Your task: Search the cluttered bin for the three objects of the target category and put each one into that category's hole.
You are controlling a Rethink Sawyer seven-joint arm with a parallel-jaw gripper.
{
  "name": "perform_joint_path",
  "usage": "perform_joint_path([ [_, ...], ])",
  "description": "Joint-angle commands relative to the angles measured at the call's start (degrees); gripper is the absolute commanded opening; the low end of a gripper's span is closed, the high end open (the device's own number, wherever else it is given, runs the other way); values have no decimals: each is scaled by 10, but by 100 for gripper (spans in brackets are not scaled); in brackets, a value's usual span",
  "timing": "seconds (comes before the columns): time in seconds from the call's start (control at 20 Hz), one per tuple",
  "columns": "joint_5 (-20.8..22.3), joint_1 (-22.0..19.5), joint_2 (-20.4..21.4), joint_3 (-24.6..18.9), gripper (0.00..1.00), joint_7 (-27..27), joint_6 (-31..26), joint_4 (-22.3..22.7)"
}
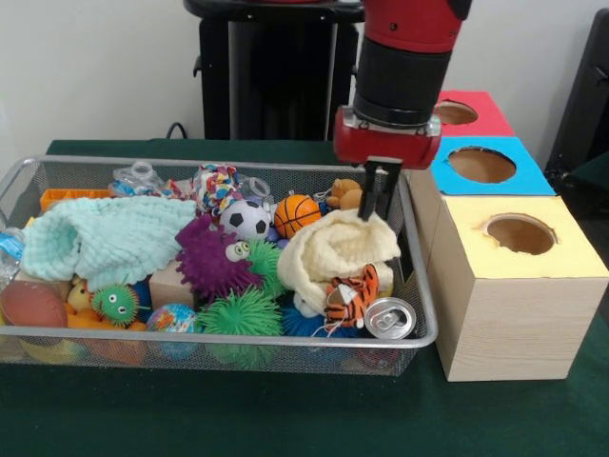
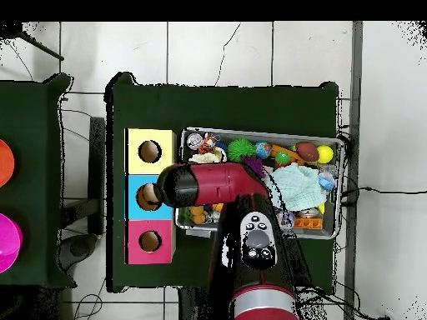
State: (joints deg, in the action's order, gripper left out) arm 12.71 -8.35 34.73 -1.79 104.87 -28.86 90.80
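Observation:
The wire mesh bin is full of toys and cloths; it also shows in the overhead view. One multicoloured patchwork bundle lies at the bin's far side, left of the middle. I see no other such bundle. My gripper points straight down over the bin's right part. Its fingers are close together on the raised top of a cream cloth. The yellow-topped box with its round hole stands right of the bin, also in the overhead view. In the overhead view the arm hides the gripper.
Blue-topped and red-topped boxes stand behind the yellow one. In the bin lie a mint cloth, a purple spiky ball, green spiky balls, a tiger toy and a can.

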Motion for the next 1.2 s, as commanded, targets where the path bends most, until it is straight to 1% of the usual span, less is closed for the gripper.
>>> perform_joint_path([
  [0.05, 47, -78, -35, -54, 0, -34, 52, 46],
  [0.2, 50, -76, -29, -54, 0, -32, 32, 37],
  [0.35, 48, -64, -25, -51, 0, -24, 5, 14],
  [0.55, 48, -75, -30, -60, 0, -49, -39, -24],
  [0.6, 49, -76, -24, -59, 0, -49, -38, -24],
  [0.8, 28, -64, 11, -52, 0, -15, -44, 3],
  [0.95, 22, -55, 12, -49, 0, -3, -58, -4],
  [1.2, 22, -51, 6, -50, 0, -12, -90, -26],
])
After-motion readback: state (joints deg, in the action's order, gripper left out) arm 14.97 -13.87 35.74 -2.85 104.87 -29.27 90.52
